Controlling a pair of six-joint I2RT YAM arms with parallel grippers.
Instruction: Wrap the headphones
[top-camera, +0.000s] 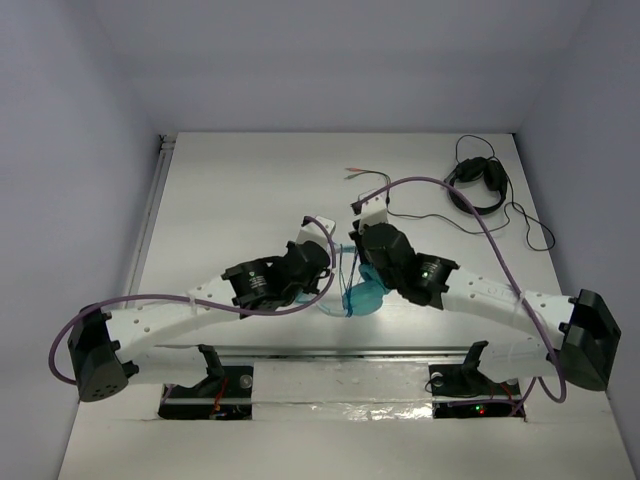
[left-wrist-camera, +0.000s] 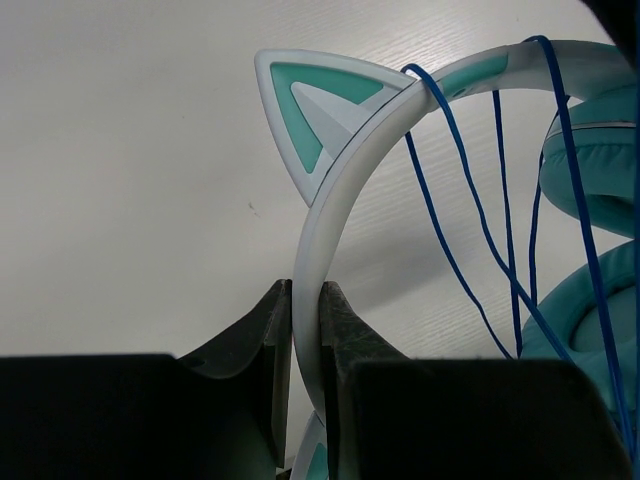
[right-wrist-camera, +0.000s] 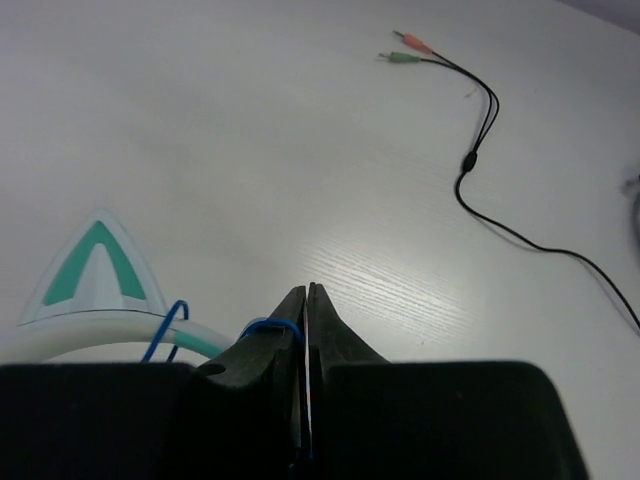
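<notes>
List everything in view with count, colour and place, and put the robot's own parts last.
headphones: one, teal, table centre, between the two grippers
headband: one, white with teal-and-white cat ears, part of the headphones
blue cable: one, blue, looped several times over the headband
black headphones: one, black, far right of the table
split cable: one, black with a red plug and a green plug, far side of the table
table: one, white, under everything
left arm: one, white with black joints, reaching in from the near left
right arm: one, white with black joints, reaching in from the near right
left gripper: one, black, shut on the headband
right gripper: one, black, shut, apparently on the blue cable
</notes>
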